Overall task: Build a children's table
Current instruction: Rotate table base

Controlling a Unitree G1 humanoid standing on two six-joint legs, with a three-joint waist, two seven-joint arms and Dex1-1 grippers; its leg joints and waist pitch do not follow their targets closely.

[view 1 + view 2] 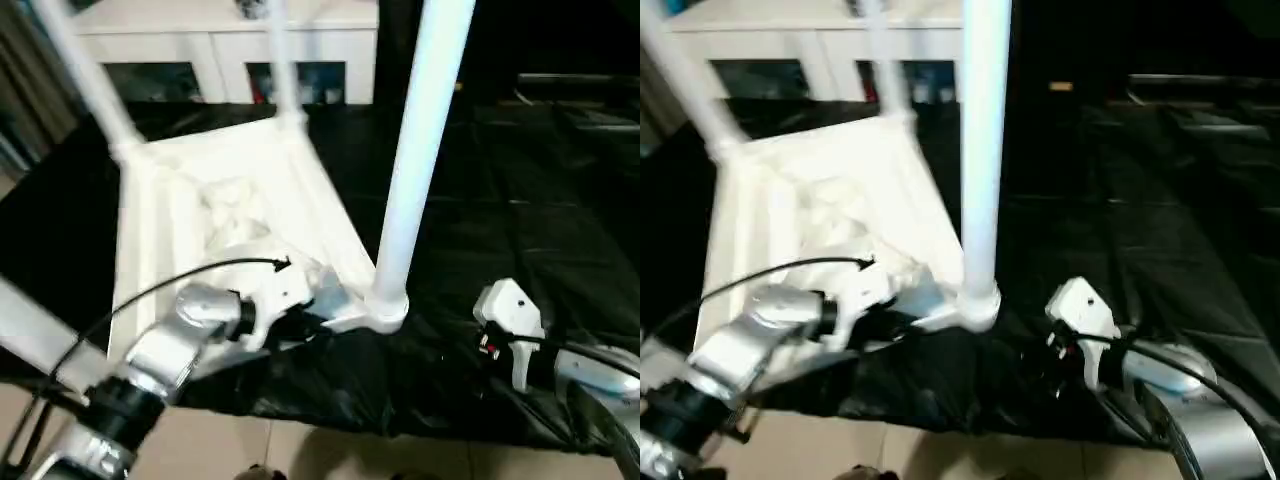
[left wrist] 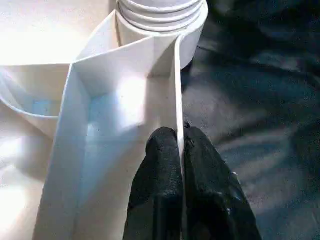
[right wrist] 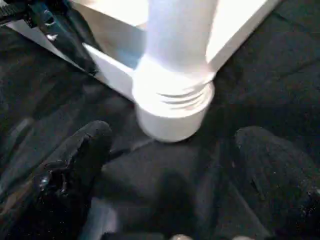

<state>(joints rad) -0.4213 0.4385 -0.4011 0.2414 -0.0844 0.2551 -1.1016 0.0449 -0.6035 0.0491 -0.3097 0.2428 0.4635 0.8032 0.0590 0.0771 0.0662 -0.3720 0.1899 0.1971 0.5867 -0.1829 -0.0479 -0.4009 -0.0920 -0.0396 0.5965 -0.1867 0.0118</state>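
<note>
The children's table [image 1: 230,200] lies upside down on a black cloth, its ribbed underside facing up. Four white legs stand in its corner sockets: two near ones and two far ones. My left gripper [image 2: 181,137] is shut on the thin rim wall [image 2: 177,85] of the table top, just beside the near right corner socket [image 2: 160,15]. My right gripper [image 3: 175,150] is open on the cloth in front of that same socket [image 3: 172,107], a black finger [image 3: 80,155] on either side and nothing between them.
A white cabinet [image 1: 220,50] with glass doors stands behind the table. The black cloth [image 1: 520,200] spreads wide to the right. Its near edge gives way to pale floor tiles [image 1: 250,450]. A black cable [image 1: 150,290] arcs over my left forearm.
</note>
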